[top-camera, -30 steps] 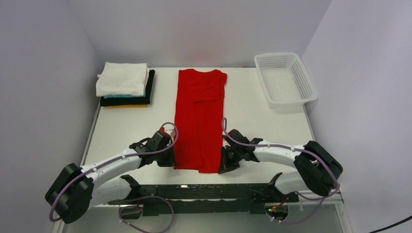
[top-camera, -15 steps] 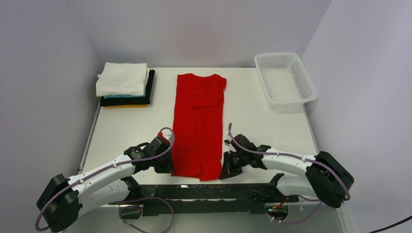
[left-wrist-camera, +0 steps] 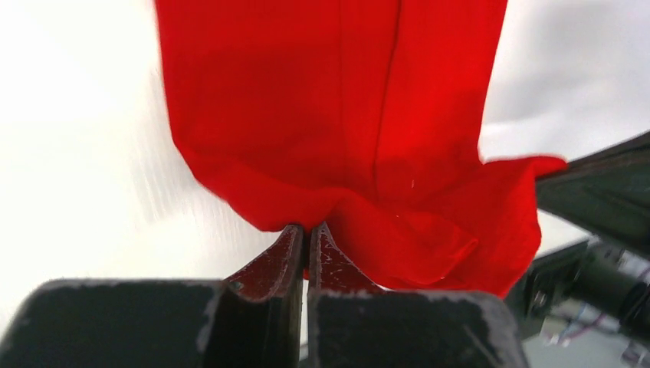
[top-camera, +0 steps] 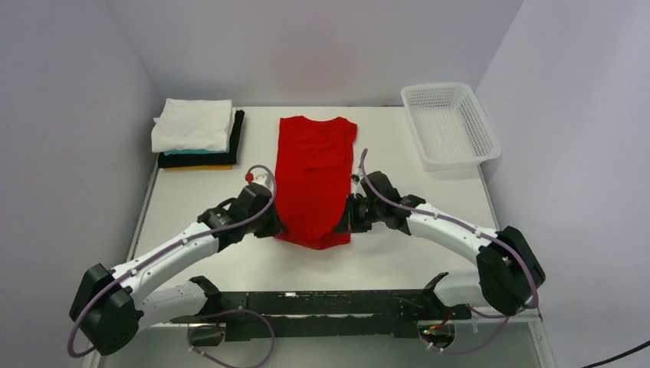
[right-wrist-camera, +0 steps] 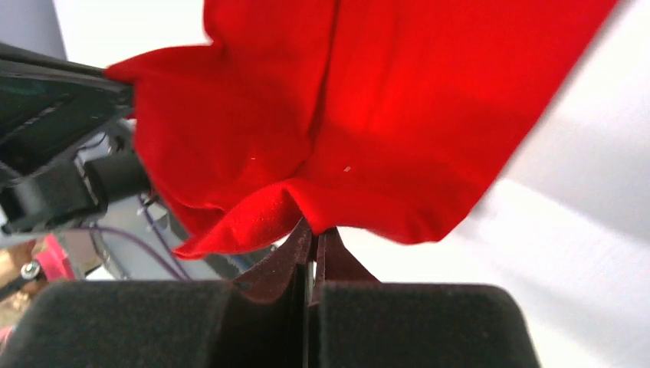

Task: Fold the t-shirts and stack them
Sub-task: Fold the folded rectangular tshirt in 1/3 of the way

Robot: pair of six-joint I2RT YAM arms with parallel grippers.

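Observation:
The red t-shirt (top-camera: 314, 172) lies folded into a long strip in the middle of the table, its near end lifted and carried over the rest. My left gripper (top-camera: 277, 224) is shut on the near left corner of the red shirt (left-wrist-camera: 345, 115). My right gripper (top-camera: 346, 221) is shut on the near right corner of the red shirt (right-wrist-camera: 398, 100). The lifted hem sags between them. A stack of folded shirts (top-camera: 195, 134), white on top of teal, black and yellow-orange, sits at the back left.
A white mesh basket (top-camera: 450, 125) stands at the back right corner. The grey walls close in on three sides. The arm bases and a black rail (top-camera: 322, 303) run along the near edge.
Both grippers have lifted the shirt's near end and carried it away from the near edge towards the collar. The visible strip of red cloth has become shorter.

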